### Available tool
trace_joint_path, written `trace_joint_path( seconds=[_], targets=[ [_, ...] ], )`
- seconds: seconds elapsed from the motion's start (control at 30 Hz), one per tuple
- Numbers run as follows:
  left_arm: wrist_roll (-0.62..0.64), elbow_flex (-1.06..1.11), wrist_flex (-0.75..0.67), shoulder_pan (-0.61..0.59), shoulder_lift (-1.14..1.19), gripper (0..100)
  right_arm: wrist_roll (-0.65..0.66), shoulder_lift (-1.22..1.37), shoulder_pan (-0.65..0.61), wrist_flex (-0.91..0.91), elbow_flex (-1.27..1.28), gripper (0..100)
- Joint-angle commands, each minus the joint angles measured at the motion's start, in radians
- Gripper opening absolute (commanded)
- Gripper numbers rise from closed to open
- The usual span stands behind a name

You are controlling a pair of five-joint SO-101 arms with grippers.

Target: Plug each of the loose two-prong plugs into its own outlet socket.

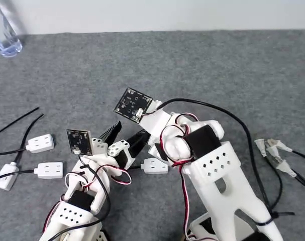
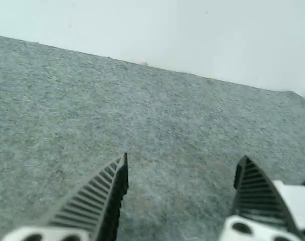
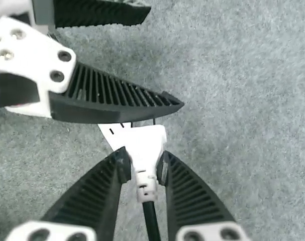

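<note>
right claw point(image 3: 142, 158) pinches a white plug point(image 3: 141, 140) at its cord end, likely to keep the front free for a socket. left claw point(image 2: 183, 163) gapes wide and empty just beyond. sockets point(image 1: 47, 170) lie at nine o'clock on the surface point(image 1: 217, 65), loose plugs point(image 1: 273, 148) at three.
</note>
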Motion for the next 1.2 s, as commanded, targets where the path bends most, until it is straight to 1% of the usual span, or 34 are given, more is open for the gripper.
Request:
trace_joint_path(
  seconds=[0.0,0.2,0.47,0.77,1.03,1.17],
  targets=[
    [-0.002,-0.008,0.008,0.003,0.000,32,-0.037,-0.036,-0.001,-0.048,-0.017,0.8],
    [-0.003,-0.008,0.008,0.003,0.000,32,-0.060,-0.036,-0.007,-0.102,-0.014,0.8],
    [-0.003,-0.008,0.008,0.002,0.000,32,-0.072,-0.027,-0.004,-0.120,-0.012,0.8],
    [-0.003,-0.008,0.008,0.002,0.000,32,-0.074,-0.033,-0.007,-0.217,0.049,0.8],
    [-0.003,-0.008,0.008,0.002,0.000,32,-0.095,-0.035,-0.010,-0.252,0.054,0.8],
    [-0.003,-0.008,0.008,0.002,0.000,32,-0.092,-0.036,-0.031,-0.243,0.055,0.8]
  ],
)
